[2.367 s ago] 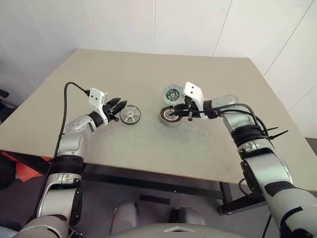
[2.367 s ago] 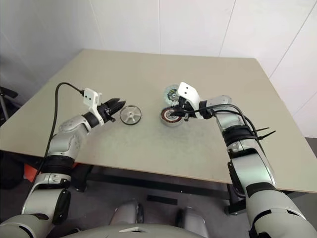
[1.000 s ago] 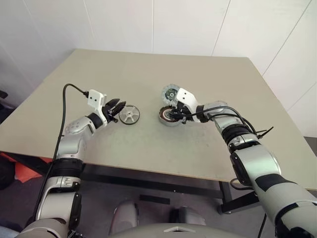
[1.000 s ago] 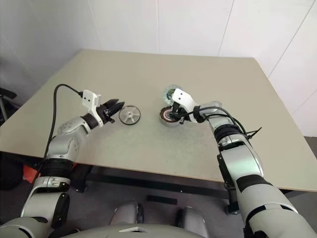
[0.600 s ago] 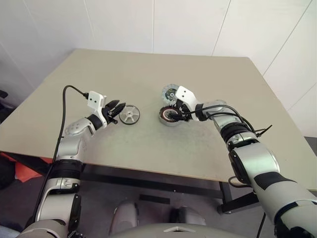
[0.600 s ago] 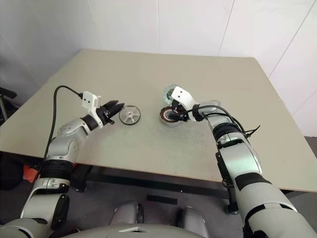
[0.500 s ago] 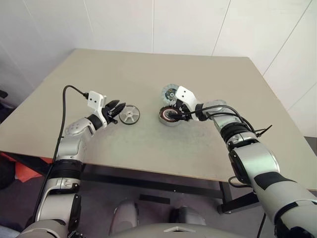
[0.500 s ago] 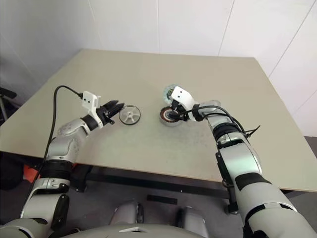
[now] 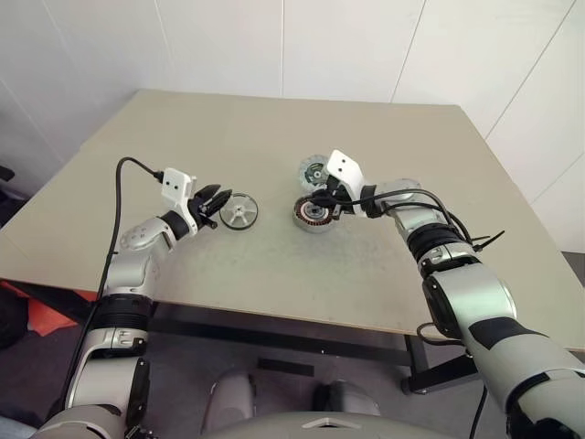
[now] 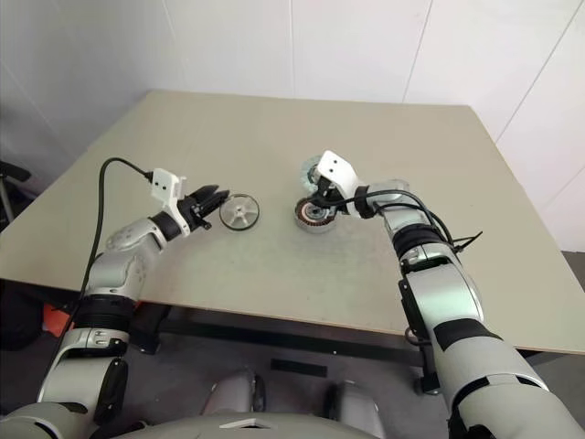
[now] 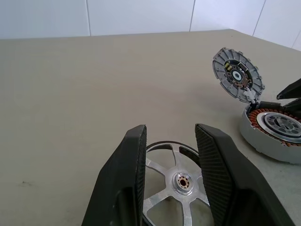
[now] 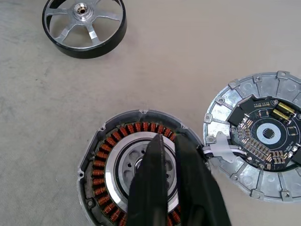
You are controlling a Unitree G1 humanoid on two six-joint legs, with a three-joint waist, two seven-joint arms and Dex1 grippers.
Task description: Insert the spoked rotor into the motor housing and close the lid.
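While the right gripper [image 12: 165, 141] hides it overhead, copper windings [image 12: 106, 155] up close

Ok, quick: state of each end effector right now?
Left end effector: open, empty, fingers above the spoked rotor.
Right end effector: shut, empty, over the motor housing.

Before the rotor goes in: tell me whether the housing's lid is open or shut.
Open. The lid is swung off to one side of the housing, leaving the copper windings and hub exposed.

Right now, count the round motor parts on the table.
3: the spoked rotor by the left gripper, the motor housing under the right gripper, and the lid just behind the housing.
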